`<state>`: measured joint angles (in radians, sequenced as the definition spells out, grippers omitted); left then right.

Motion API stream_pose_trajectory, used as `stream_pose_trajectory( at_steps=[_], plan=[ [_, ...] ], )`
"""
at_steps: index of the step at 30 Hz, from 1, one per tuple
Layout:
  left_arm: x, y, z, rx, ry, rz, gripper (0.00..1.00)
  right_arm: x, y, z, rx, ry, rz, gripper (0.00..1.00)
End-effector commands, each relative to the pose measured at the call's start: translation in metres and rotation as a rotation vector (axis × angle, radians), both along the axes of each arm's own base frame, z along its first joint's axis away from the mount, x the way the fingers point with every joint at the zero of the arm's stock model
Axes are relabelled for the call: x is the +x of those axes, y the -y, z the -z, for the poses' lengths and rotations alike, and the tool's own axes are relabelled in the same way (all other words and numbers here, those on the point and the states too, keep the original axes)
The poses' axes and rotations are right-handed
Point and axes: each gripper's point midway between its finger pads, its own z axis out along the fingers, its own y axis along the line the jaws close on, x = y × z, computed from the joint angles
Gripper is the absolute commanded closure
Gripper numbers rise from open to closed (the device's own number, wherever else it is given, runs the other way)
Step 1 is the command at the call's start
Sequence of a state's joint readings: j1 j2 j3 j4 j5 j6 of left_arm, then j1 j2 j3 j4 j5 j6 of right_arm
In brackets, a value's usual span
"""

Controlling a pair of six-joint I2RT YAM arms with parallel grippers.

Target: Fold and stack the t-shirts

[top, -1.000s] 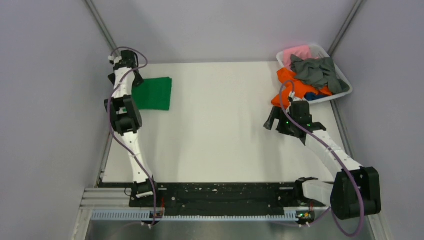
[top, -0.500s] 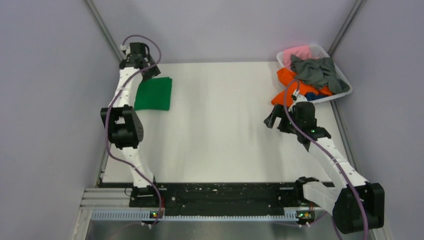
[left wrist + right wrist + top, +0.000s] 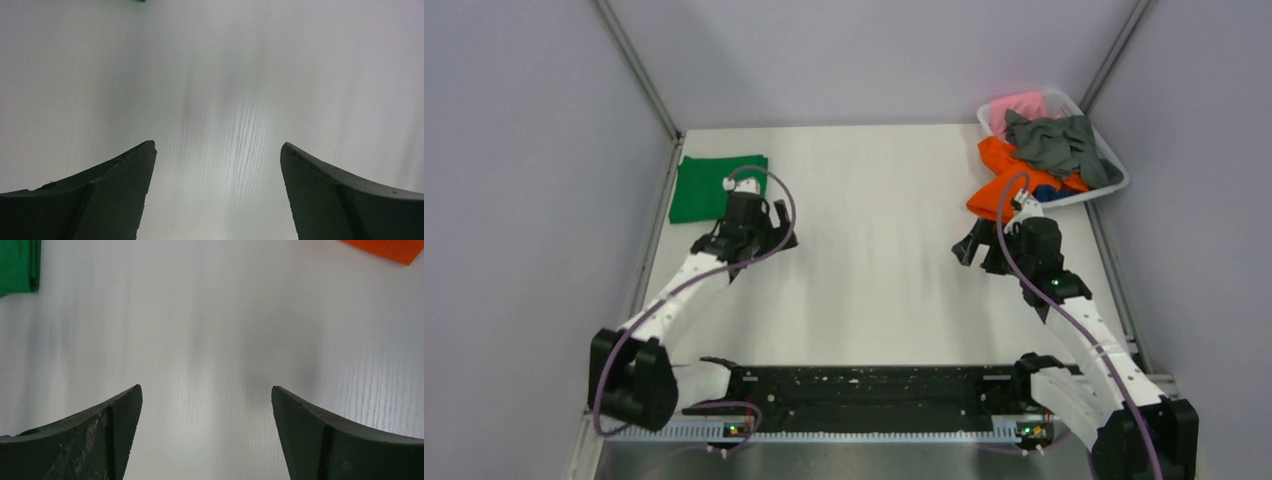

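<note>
Left gripper [image 3: 779, 228] wide open, empty, just right of folded bright green cloth t-shirt [image 3: 704, 188]; right gripper [image 3: 971, 246] likewise, well apart.

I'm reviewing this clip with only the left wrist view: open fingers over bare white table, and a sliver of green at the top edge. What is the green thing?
Observer: It's the green t-shirt, folded flat at the far left corner of the table.
Operator: Where are the other shirts?
Observer: They're heaped in the white basket at the far right, and the orange t-shirt spills over its rim onto the table.
Operator: Is the other arm holding one?
Observer: No. The right gripper is open and empty, close to the orange t-shirt.
</note>
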<state>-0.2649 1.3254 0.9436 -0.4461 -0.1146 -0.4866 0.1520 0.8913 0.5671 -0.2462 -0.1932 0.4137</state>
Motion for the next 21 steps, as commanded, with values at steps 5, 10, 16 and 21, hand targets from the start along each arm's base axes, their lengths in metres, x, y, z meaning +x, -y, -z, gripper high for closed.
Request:
stream_pose_trajectory(
  at_steps=[5,10,16,21],
  plan=[
    [-0.027,-0.002,-0.036,-0.176,0.385,-0.038,0.01,0.008,-0.001,-0.011,0.029,0.084,0.011,0.01],
    [-0.046,0.003,-0.037,-0.263,0.493,-0.009,0.01,0.012,0.005,-0.007,0.033,0.106,0.058,0.01],
    [-0.052,0.005,-0.047,-0.289,0.533,0.006,0.01,0.013,0.008,-0.003,0.026,0.12,0.07,0.01],
    [-0.049,0.005,-0.039,-0.283,0.506,-0.003,0.01,0.012,0.01,-0.007,0.02,0.16,0.074,0.01]
  ],
)
